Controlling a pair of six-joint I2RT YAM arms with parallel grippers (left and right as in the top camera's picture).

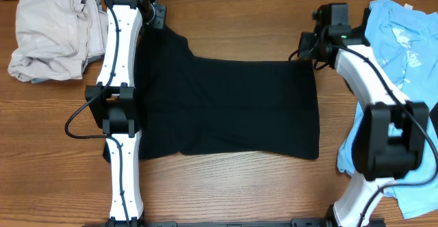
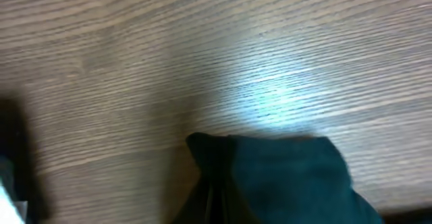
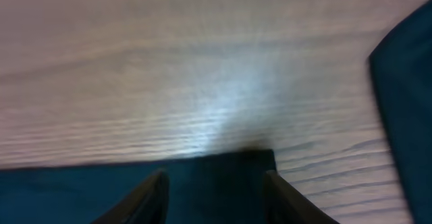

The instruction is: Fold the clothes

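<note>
The black T-shirt (image 1: 233, 104) of the clothes lies spread flat in the middle of the wooden table. My left gripper (image 1: 156, 16) is at the shirt's far left corner. In the left wrist view it (image 2: 216, 210) is shut on a bunched fold of the black T-shirt (image 2: 290, 177). My right gripper (image 1: 306, 51) is at the far right corner. In the right wrist view its jaws (image 3: 214, 177) stand apart, with the shirt's corner (image 3: 81, 190) lying between the two fingers (image 3: 150, 200).
A crumpled cream garment (image 1: 48, 35) lies at the far left corner of the table (image 1: 233, 186). A light-blue printed tee (image 1: 404, 49) lies along the right side, partly under the right arm. Dark fabric (image 3: 405, 82) shows at the right edge of the right wrist view.
</note>
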